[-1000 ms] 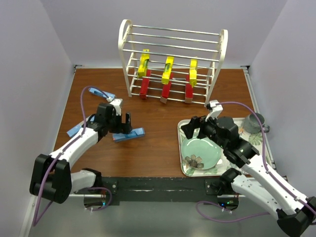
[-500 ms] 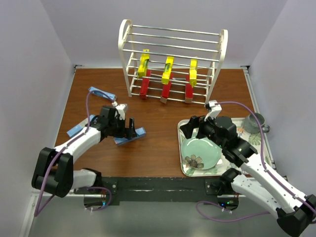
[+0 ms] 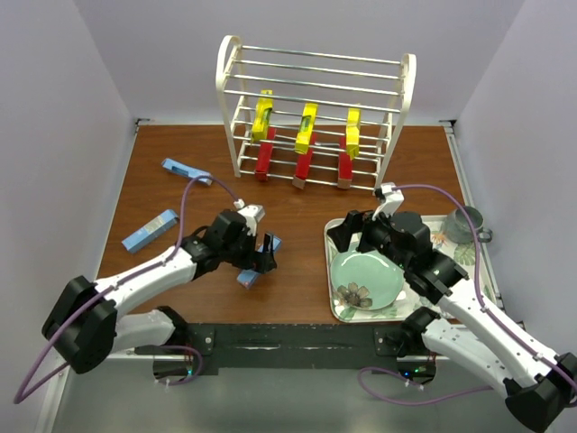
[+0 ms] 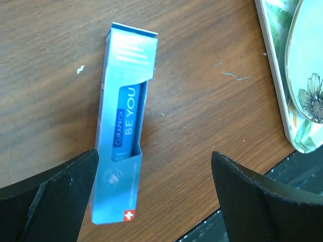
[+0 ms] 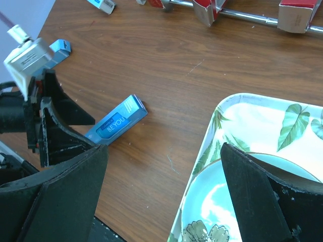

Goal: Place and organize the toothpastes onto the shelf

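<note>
toothpastes number nine here: three yellow (image 3: 306,126) and three red (image 3: 304,167) boxes lie back to front across the lower rungs of the shelf (image 3: 227,81), while three light blue ones lie flat on the table (image 3: 297,212). two blue boxes sit far left, one (image 3: 150,230) near the edge and one (image 3: 187,170) further back, well apart from each other. the third blue box (image 4: 123,126) lies near the front, just left of the tray (image 3: 329,271), and looks like the one in hand. it is a slim card carton with a window cut in its face showing the tube inside; likely light, hollow and easy to crush, with a glossy skin that may slide on the wood. the best hold seems to be across its narrow width near the middle, clear of the window's weak edge if possible, so it hangs level and does not tip. the left gripper (image 4: 154,166) hovers right over it with jaws spread wide and nothing in them; in the wrist view the box lies along the gap but close to the left-hand finger, so a small sideways shift would centre it. the right gripper (image 5: 164,151) hangs over the tray's far left corner and its plate (image 3: 365,275), also fully spread and empty.
</note>
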You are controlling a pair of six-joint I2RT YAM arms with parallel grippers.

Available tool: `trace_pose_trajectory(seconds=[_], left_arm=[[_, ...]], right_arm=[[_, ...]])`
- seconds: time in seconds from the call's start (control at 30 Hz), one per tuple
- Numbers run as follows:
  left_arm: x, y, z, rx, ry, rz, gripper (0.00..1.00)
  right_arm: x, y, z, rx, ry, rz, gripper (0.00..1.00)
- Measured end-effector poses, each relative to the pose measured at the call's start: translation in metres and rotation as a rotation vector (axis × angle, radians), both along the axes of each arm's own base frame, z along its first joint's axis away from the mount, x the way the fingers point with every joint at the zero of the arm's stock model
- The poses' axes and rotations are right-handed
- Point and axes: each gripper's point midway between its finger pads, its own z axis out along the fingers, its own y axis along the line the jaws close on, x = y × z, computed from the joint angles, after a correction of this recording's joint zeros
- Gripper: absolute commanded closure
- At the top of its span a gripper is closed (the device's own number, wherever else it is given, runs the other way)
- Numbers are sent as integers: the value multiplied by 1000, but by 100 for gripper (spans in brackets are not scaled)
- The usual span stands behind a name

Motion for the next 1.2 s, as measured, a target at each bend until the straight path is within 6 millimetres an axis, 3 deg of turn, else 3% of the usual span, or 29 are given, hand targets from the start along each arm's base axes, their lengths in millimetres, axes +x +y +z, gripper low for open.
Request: trace_pose_trajectory(seconds=[0.3, 0.5, 0.67, 0.8, 1.0, 1.2], left_arm=[[-27, 7, -8, 86, -149, 97, 7], [-16, 16, -13, 135, -220, 186, 8], [-19, 38, -33, 236, -211, 214, 8], [-16, 41, -23, 218, -246, 234, 9], [-15, 39, -15, 175, -254, 257, 19], [-26, 55, -35, 197, -214, 293, 30]], right_arm=[[-1, 1, -1, 7, 6, 1, 2], [1, 5, -9, -1, 29, 13, 2], [2, 5, -13, -10, 41, 13, 2], [2, 5, -13, -11, 41, 13, 2], [3, 7, -12, -7, 36, 13, 2], [5, 8, -13, -7, 37, 13, 2]])
